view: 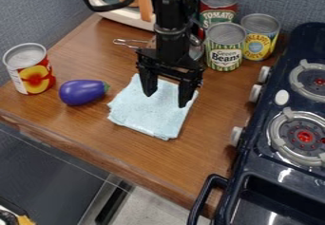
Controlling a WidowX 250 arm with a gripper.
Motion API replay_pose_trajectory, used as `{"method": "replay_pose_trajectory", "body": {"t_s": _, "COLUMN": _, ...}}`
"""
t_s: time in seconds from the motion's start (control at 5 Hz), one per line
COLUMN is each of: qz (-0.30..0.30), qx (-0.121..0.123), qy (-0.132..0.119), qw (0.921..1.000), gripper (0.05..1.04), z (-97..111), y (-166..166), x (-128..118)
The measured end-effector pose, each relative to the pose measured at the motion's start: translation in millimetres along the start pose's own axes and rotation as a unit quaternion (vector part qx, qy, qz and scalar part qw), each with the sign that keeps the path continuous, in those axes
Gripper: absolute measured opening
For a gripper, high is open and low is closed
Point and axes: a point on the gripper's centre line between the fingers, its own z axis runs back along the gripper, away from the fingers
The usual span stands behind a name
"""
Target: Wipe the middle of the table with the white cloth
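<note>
From the camera view, I have the gripper (167, 99) above the white cloth (147, 117) — fingers spread, released. The cloth lies mid-table, nearly square, long axis unclear — lower side facing the table's (219, 112) front edge.

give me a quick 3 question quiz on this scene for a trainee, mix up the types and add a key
1. How do the fingers of the gripper stand above the cloth?
a) shut together
b) spread apart
c) crossed
2. True or false: the purple eggplant lies between the fruit can at the left and the cloth.
3. Count: how many labelled cans stand grouped at the back, near the stove?

Key: 1 b; 2 true; 3 three
</note>
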Motion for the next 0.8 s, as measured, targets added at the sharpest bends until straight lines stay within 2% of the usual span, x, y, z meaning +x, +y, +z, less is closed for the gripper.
{"method": "replay_pose_trajectory", "body": {"t_s": 0.4, "qz": 0.006, "qx": 0.001, "qy": -0.008, "qw": 0.9999, "gripper": 0.999, "z": -23.3, "y": 4.3, "x": 17.8}}
{"method": "replay_pose_trajectory", "body": {"t_s": 0.6, "qz": 0.011, "qx": 0.019, "qy": -0.004, "qw": 0.9997, "gripper": 0.999, "z": -27.1, "y": 10.8, "x": 18.8}}
{"method": "replay_pose_trajectory", "body": {"t_s": 0.8, "qz": 0.029, "qx": 0.011, "qy": 0.000, "qw": 0.9995, "gripper": 1.000, "z": -32.5, "y": 18.5, "x": 12.0}}
